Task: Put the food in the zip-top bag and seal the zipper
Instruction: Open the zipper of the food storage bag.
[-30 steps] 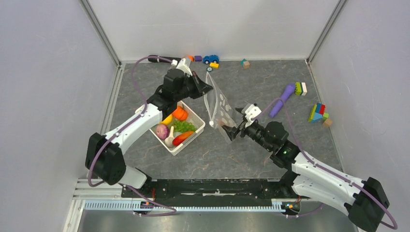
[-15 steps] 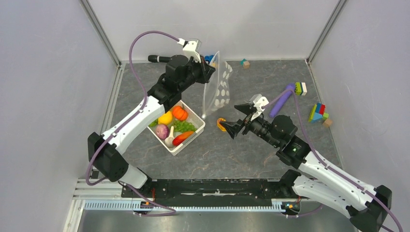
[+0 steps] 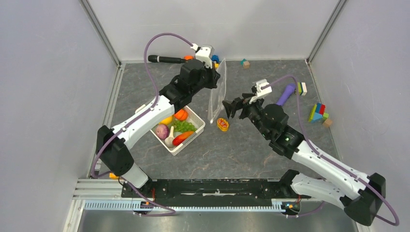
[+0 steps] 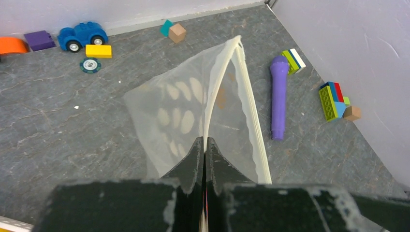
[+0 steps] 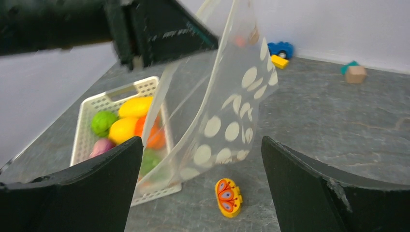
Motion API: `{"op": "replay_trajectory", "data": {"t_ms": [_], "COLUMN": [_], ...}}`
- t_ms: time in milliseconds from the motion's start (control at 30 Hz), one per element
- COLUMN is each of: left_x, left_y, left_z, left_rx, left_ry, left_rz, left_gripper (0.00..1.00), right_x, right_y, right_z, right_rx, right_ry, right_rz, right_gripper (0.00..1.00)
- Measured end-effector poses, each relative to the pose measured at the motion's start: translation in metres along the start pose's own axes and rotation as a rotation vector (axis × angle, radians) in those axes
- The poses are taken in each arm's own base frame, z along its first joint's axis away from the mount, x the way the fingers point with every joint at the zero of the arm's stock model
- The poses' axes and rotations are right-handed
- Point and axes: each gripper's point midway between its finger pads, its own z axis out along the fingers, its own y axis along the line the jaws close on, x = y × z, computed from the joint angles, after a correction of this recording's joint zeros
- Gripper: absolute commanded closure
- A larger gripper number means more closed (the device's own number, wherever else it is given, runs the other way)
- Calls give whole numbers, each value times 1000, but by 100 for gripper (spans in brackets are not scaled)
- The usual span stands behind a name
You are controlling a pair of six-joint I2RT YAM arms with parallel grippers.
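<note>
Two claws: my left claw (image 4: 204, 145) pinches shut on the clear dotted plastic zip-top bag (image 4: 188, 104); my right claw (image 5: 202, 141) gapes wide, empty.
Surface: dark grey stone-patterned tabletop (image 3: 232, 154), pale walls around.
Unclear: whether the hanging bag touches the tabletop.
Food: plastic toy fruits and vegetables (image 5: 123, 129) in a white lattice basket (image 5: 96, 104), beyond the bag from my right claw, partly veiled.
Around: small yellow oval toy (image 5: 228, 195) below my right claw; long purple object (image 4: 278, 96) right of my left claw.
</note>
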Motion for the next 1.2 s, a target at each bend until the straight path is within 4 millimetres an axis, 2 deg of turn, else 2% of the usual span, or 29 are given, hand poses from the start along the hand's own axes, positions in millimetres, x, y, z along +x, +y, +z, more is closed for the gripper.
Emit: {"op": "replay_trajectory", "data": {"t_ms": [200,433,533,600,700,733,900,967,1000,1067,1200], "left_x": [23,28,28,29,28,28,28,29,30,32,34], "left_y": [-11,-7,-8,-9,-8,-7,7,12,15,18,21], "left_z": [7,6,6,6,6,5,-3,-6,-7,-7,-8], "left_rx": [-39,-85,-90,-89,-95,-107,-172,-195,-207,-223,-236], "left_ry": [47,55,53,53,51,48,36,32,30,32,35], "left_rz": [12,0,-21,-27,-27,-26,-19,-17,-16,-13,-10], "left_gripper": [98,98,98,98,98,98,98,98,98,98,98], "right_x": [-2,28,39,44,48,48,46,41,39,30,13], "right_y": [-22,-42,-47,-51,-60,-64,-92,-107,-107,-125,-136], "right_z": [25,42,46,48,49,49,45,40,38,30,15], "right_rx": [176,310,333,345,366,375,424,446,442,480,508], "right_ry": [8,75,100,113,128,130,142,138,136,120,96], "right_rz": [22,12,16,23,34,38,41,44,44,42,17], "right_gripper": [2,3,7,17,39,51,98,100,100,100,100]}}
